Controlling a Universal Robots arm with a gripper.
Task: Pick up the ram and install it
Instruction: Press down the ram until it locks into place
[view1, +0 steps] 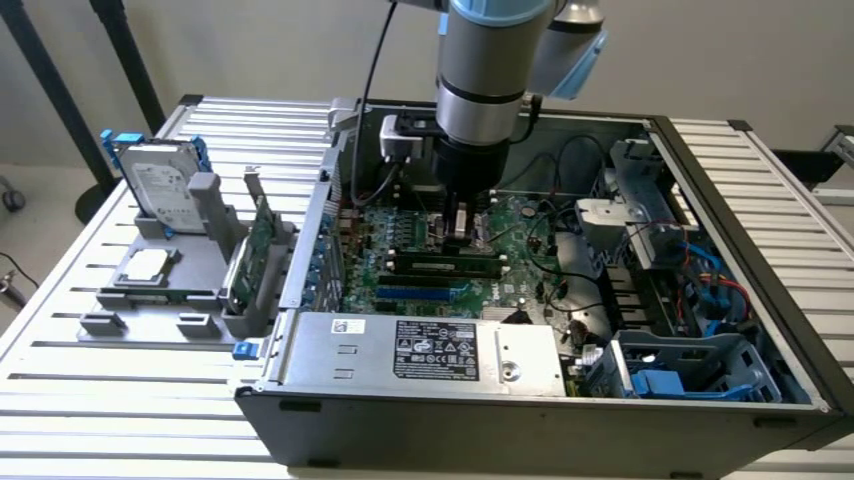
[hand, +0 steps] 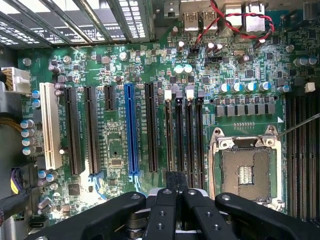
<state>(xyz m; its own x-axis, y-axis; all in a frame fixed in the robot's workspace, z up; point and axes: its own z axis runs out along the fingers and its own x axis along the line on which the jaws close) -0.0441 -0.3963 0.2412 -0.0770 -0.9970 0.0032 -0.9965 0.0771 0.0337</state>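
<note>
The ram (view1: 443, 265), a narrow green stick with dark chips, rests level on the motherboard (view1: 400, 235) inside the open computer case (view1: 747, 300). My gripper (view1: 462, 246) reaches straight down from the arm and is shut on nothing. In the wrist view the black fingers (hand: 165, 212) press together with nothing between them. The ram sits in one of the black memory slots (hand: 184, 135), beside the CPU socket (hand: 247, 172).
A grey tray (view1: 134, 300) at the exterior view's left holds a silver hard drive with blue rails (view1: 160, 185), a green expansion card (view1: 260, 250) and a chip (view1: 147, 265). The power supply (view1: 427, 350), drive cage (view1: 681, 370) and loose cables (view1: 574, 300) crowd the case.
</note>
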